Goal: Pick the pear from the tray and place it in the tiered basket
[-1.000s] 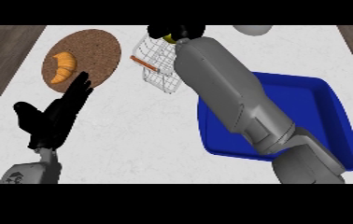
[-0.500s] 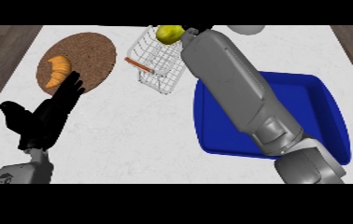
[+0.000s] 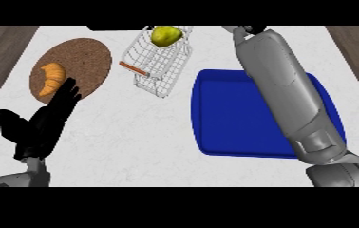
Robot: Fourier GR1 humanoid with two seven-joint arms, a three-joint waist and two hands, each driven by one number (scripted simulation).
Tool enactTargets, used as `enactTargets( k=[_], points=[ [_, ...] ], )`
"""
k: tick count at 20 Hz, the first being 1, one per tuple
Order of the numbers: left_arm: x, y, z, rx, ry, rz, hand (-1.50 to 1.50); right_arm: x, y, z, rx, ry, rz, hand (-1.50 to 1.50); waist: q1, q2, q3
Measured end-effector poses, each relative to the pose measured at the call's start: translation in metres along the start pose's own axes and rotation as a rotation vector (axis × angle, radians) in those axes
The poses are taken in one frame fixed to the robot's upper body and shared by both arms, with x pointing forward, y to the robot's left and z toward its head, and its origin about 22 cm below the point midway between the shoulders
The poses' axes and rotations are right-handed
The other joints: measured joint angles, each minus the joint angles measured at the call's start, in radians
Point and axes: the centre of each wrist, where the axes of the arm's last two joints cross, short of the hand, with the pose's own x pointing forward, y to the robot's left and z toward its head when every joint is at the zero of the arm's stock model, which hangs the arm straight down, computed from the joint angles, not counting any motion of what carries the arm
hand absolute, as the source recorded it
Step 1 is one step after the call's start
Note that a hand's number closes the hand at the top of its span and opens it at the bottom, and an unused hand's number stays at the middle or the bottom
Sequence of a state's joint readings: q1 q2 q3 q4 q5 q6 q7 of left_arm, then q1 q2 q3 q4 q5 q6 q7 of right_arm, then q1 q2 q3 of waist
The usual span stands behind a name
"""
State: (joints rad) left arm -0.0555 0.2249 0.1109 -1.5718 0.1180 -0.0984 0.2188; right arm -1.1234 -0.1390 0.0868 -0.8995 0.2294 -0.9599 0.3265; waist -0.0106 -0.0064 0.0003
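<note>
since half a second ago the right forearm is swinging away to the right, uncovering the tiered basket [image 3: 160,61]; the pear [image 3: 165,34] is now sitting alone in the basket's upper tier, nothing touching it. a second ago the right hand was still holding the pear over the basket and partly hiding it.

right hand [image 3: 250,29] is barely showing at the top edge, just right of the basket. only a dark sliver is visible past the wrist, so cannot tell whether its fingers are spread or curled. it is holding nothing that can be seen. judging from this, the placing is done and the arm is pulling clear.

blue tray [image 3: 231,118] is lying under the right forearm, which is crossing it lengthwise and covering its right part. no fruit is showing on the visible part.

left hand [image 3: 43,122] is resting at lower left, fingers straight and together, pointing up toward the cork mat [image 3: 82,61], thumb out to the side. it is holding nothing, parked out of the way.

croissant [image 3: 52,78] is lying on the mat's left side, just beyond the left fingertips. the orange-brown stick [image 3: 133,69] at the basket's left side is its handle. neither is standing in the way of the withdrawing arm; the basket rim beside the right wrist is the only thing close.
</note>
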Motion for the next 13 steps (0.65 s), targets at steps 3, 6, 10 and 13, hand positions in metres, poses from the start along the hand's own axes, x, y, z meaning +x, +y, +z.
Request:
enactTargets(
  k=[3,6,10,13],
  points=[
    [-0.001,-0.006,-0.001,0.007,0.005,0.005,0.0,-0.002,-0.032,-0.013,-0.044,0.002,-0.014,-1.5,-0.011,-0.003,0.0],
    [0.001,-0.007,0.003,0.015,0.011,0.006,0.0,-0.004,-0.074,-0.027,-0.079,0.001,-0.024,-1.5,-0.018,-0.005,0.0],
    [-0.003,-0.007,0.005,0.016,0.012,-0.001,0.0,-0.005,-0.127,-0.032,-0.104,-0.007,-0.013,-1.5,-0.015,-0.003,0.0],
    [-0.006,-0.005,0.002,0.011,0.005,0.0,0.0,-0.003,-0.168,-0.036,-0.11,-0.008,0.003,-1.5,-0.011,-0.001,0.0]
  ],
)
